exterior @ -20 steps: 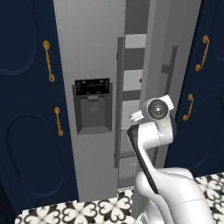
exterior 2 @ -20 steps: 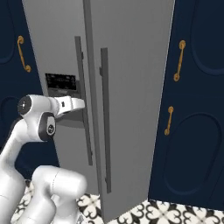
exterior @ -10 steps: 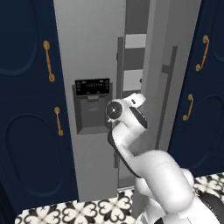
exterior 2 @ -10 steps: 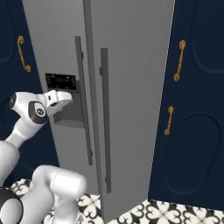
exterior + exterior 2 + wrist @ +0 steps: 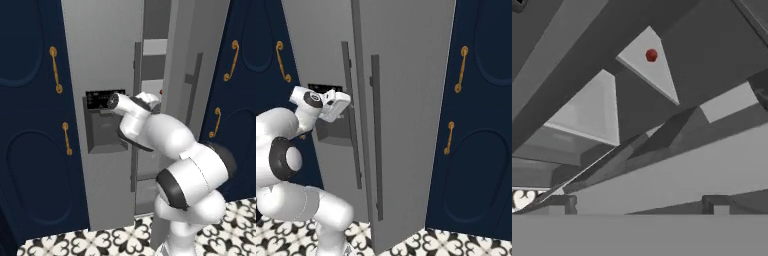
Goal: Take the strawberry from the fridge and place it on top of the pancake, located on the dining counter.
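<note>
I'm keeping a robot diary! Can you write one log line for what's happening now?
stage: reaching toward fridge | fridge door: ajar | strawberry: on inner shelf, not touched | gripper: jaws open, holding nothing

The white arm folds up from its base, elbow bent, end effector (image 5: 338,104) raised level, jaws wide apart, empty.

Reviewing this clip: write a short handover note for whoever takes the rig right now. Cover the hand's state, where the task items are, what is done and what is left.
Hand: open, empty, raised in front of the fridge near its dispenser panel.
Fridge: right door ajar, inner shelves visible through the gap.
Strawberry: lying on a grey inner shelf, untouched; it also peeks through the gap in the left base view.
Done: door partly opened.
Left: reach in, grasp the strawberry, carry it to the dining counter and set it on the pancake.
</note>
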Robot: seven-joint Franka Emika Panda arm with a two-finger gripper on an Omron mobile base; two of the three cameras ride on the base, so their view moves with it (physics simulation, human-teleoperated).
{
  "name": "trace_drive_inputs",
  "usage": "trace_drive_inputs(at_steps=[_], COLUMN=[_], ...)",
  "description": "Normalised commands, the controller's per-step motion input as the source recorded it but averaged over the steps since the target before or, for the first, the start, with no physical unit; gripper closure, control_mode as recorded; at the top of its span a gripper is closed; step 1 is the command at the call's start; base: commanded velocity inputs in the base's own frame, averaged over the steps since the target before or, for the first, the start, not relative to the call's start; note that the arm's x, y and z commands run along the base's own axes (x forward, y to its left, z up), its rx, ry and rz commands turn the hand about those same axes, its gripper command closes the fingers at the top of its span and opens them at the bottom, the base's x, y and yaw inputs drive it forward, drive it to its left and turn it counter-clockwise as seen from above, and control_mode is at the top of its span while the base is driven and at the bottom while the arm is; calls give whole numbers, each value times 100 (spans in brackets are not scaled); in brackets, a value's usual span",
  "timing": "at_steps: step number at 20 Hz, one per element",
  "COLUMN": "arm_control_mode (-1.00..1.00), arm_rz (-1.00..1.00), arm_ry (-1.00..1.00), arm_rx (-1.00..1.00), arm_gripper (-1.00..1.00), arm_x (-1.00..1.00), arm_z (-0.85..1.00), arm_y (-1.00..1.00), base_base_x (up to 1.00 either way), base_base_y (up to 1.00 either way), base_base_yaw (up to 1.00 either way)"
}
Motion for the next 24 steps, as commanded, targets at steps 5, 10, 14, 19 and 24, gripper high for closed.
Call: trace_drive_inputs(at_steps=[5, 10, 14, 19, 24], arm_control_mode=[-100, -100, -100, -100, -100], arm_rz=[-17, -14, -12, -12, -12], arm_ry=[5, 0, -2, -8, -8], arm_rx=[-1, 0, 0, 0, 0], arm_gripper=[-100, -100, -100, -100, -100], arm_x=[20, -2, -41, -77, -58], arm_z=[0, 0, 0, 0, 0], arm_y=[-65, -79, -81, -87, -99], base_base_x=[0, 0, 0, 0, 0], base_base_y=[0, 0, 0, 0, 0], base_base_yaw=[0, 0, 0, 0, 0])
